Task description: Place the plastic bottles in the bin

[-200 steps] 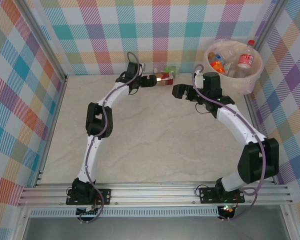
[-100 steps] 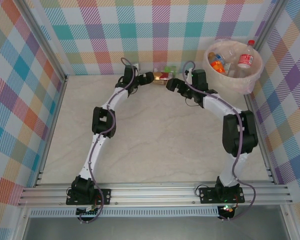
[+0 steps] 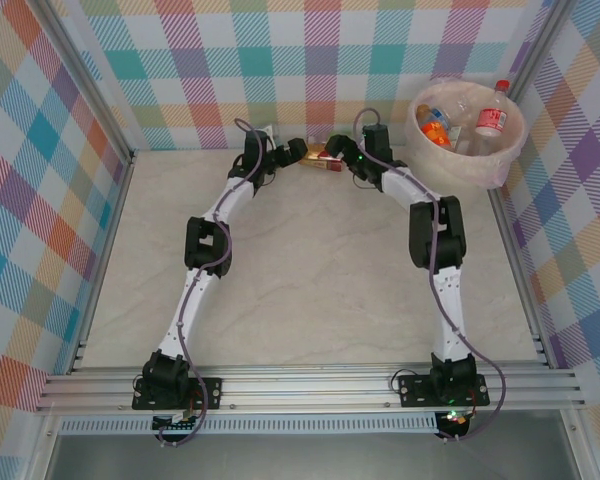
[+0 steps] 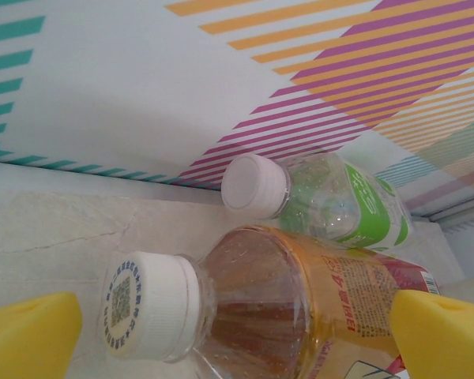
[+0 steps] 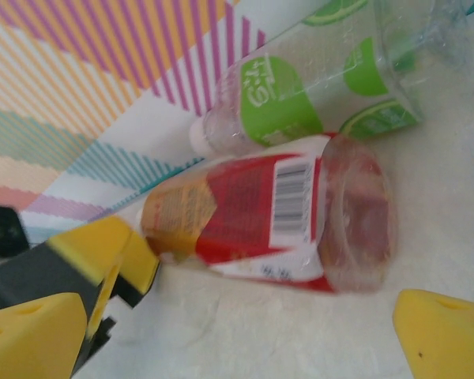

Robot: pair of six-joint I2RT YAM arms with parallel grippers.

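Observation:
Two plastic bottles lie on their sides against the back wall. The amber bottle (image 4: 300, 308) with a red label (image 5: 257, 213) has a white cap (image 4: 150, 316); a green-labelled bottle (image 4: 340, 201) (image 5: 300, 95) lies behind it. My left gripper (image 4: 235, 339) (image 3: 300, 152) is open, its yellow fingers on either side of the amber bottle's cap end. From the opposite side, my right gripper (image 5: 237, 335) (image 3: 334, 152) faces the same bottle's base, also open. The bin (image 3: 500, 165) stands at the back right with several bottles (image 3: 491, 118) inside.
The checked back wall (image 3: 320, 60) is right behind the two bottles. Metal frame rails (image 3: 520, 260) edge the table's sides. My left gripper's yellow pad (image 5: 103, 253) sits close to the amber bottle in the right wrist view.
My right arm has swung left and back from beside the bin to the bottles at the wall. My left gripper edged closer around the amber bottle. Both stayed open.

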